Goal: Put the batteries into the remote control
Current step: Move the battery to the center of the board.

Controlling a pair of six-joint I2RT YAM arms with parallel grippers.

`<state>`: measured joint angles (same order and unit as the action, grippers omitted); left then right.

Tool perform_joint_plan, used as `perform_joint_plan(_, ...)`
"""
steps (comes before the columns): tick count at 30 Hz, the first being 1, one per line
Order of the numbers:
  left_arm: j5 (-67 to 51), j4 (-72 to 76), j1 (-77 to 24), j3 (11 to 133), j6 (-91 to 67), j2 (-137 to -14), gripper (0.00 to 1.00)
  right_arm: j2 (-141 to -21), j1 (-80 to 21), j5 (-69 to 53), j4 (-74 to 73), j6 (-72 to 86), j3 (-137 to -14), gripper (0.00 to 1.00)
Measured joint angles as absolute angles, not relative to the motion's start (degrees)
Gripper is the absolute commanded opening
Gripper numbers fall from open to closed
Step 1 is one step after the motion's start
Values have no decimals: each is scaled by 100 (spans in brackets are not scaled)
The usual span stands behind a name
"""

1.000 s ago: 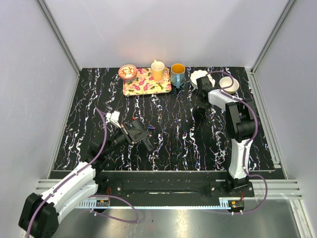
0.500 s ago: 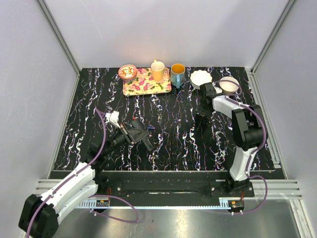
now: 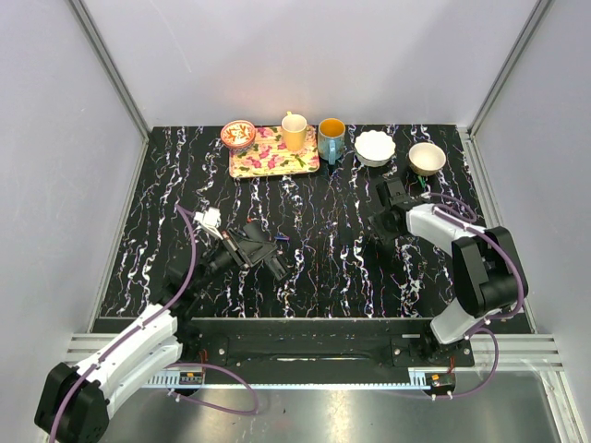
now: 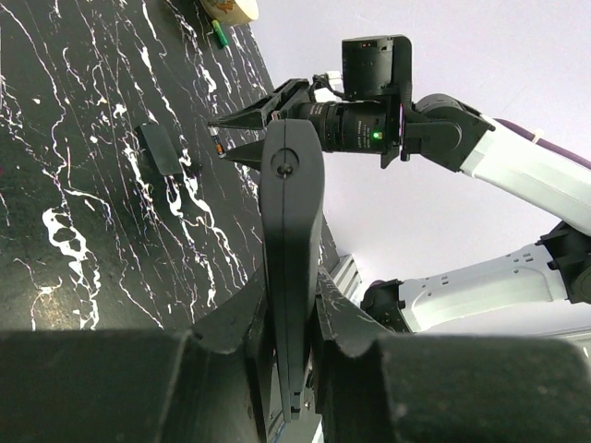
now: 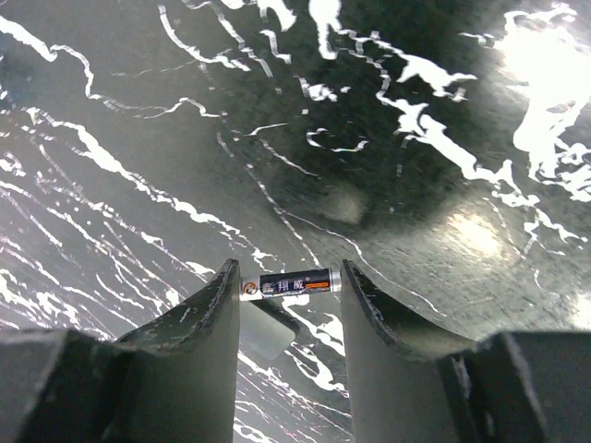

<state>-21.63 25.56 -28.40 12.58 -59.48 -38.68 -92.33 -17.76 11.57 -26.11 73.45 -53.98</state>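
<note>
My left gripper (image 3: 257, 247) is shut on the remote control (image 4: 292, 212), a slim black bar that stands up between the jaws (image 4: 292, 309) above the table's left middle. My right gripper (image 3: 382, 214) holds one battery (image 5: 291, 282) end to end between its fingertips, just above the table. The battery has a dark label, a white end and an orange mark. In the left wrist view the right gripper (image 4: 222, 145) points left past the remote, down toward the table. A flat black cover piece (image 4: 159, 148) lies on the table below it and also shows in the right wrist view (image 5: 263, 330).
At the back stand a floral tray (image 3: 273, 152), a red bowl (image 3: 238, 134), a yellow mug (image 3: 295, 132), a blue mug (image 3: 331, 138), a white bowl (image 3: 375, 148) and a tan bowl (image 3: 427, 159). A small green-tipped thing (image 4: 220, 34) lies by the tan bowl.
My right arm has drawn back from the bowls at the rear toward the middle of the table, uncovering both bowls. My left arm and the remote have not moved.
</note>
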Motion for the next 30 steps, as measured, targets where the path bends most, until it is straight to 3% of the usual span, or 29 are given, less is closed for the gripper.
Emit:
perform_joint_plan(10,-2161,2707,-2840,1234,-6051,-3872,0,-9483,-1811,1306,-3216,8333,-5406,6)
perform_joint_plan(22,-2161,2670,-2840,1160,-6058,-3787,0,-9647,-1822,1387,-3430,8197,-5627,52)
perform_joint_plan(30,-2163,2674,-2840,1160,-6071,-3830,0,-9690,-1822,1393,-3494,8034,-5723,68)
